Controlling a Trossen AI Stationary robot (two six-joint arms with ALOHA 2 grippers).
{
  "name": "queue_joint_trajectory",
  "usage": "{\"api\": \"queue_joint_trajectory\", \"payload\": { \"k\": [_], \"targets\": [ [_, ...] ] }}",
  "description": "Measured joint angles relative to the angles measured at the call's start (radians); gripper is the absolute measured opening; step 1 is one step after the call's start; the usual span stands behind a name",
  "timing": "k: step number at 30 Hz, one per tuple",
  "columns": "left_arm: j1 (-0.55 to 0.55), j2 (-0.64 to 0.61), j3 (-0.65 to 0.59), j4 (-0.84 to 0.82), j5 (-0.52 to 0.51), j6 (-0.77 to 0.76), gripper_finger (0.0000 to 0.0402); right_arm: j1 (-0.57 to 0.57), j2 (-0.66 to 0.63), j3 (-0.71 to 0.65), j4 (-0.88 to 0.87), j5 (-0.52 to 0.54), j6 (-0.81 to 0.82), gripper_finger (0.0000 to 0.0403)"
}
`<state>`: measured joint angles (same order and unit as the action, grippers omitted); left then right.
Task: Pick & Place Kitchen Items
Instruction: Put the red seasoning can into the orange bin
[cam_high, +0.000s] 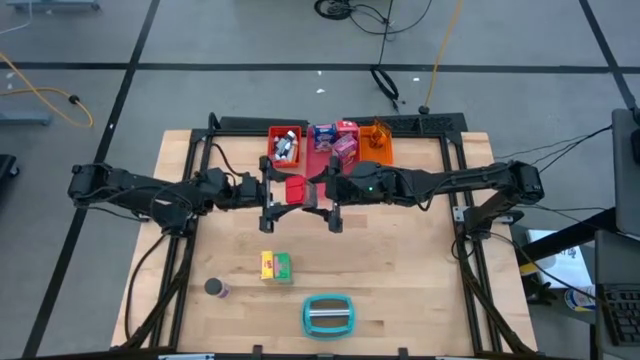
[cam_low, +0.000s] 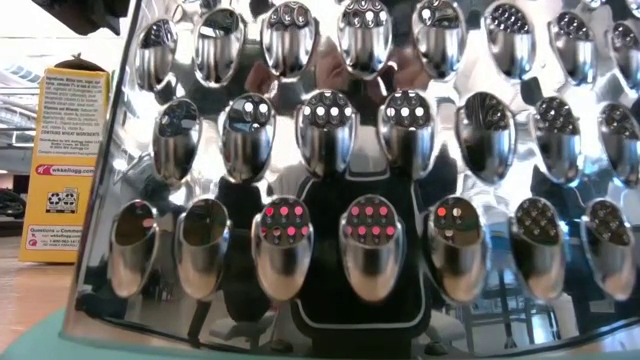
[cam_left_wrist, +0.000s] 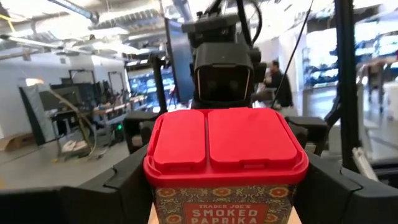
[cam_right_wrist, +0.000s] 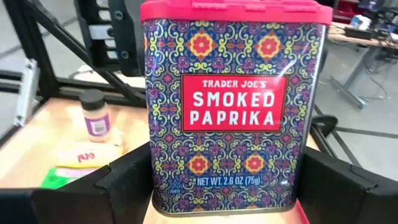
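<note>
Out on the left, the left arm reaches in toward mid-table, and the left gripper (cam_high: 281, 194) has its fingers pressed on both sides of the smoked paprika tin (cam_high: 295, 188), just under the red lid. That looks like the hold. The tin is held upright above the middle of the table, just in front of the red tray (cam_high: 285, 132) at the far edge. To its right, the right gripper (cam_high: 322, 195) faces the tin's label with its jaws spread wide, flanking it rather than clamping. I read this as a hand-off between the arms, with the left now carrying. Next up: the right should back straight away without nudging the tin, then the left carries it to its spot.

The tin's base hangs clear of the wood. The low view is no help, since the metal grater (cam_low: 380, 200) fills it and only a yellow box (cam_low: 70, 160) peeks past.
</note>
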<state>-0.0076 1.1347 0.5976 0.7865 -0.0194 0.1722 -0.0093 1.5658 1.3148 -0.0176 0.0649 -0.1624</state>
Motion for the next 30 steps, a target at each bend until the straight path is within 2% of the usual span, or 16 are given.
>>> {"api": "queue_joint_trajectory", "payload": {
  "k": [6,22,27,30],
  "targets": [
    [0.026,-0.027,0.0,-0.052,-0.035,0.001,0.0284,-0.005,0.0,0.0,-0.007,0.015,-0.002,0.0322],
    [0.109,-0.038,0.0,-0.064,-0.014,-0.012,0.0284,-0.05,0.0,-0.002,-0.051,0.018,0.034,0.0323],
    [0.133,-0.038,0.0,-0.051,0.07,-0.035,0.0284,-0.056,-0.003,-0.002,-0.072,0.021,0.052,0.0323],
    [0.132,-0.04,0.0,-0.047,0.022,-0.021,0.0284,-0.056,-0.004,-0.003,-0.071,0.025,0.051,0.0323]
  ]
}}
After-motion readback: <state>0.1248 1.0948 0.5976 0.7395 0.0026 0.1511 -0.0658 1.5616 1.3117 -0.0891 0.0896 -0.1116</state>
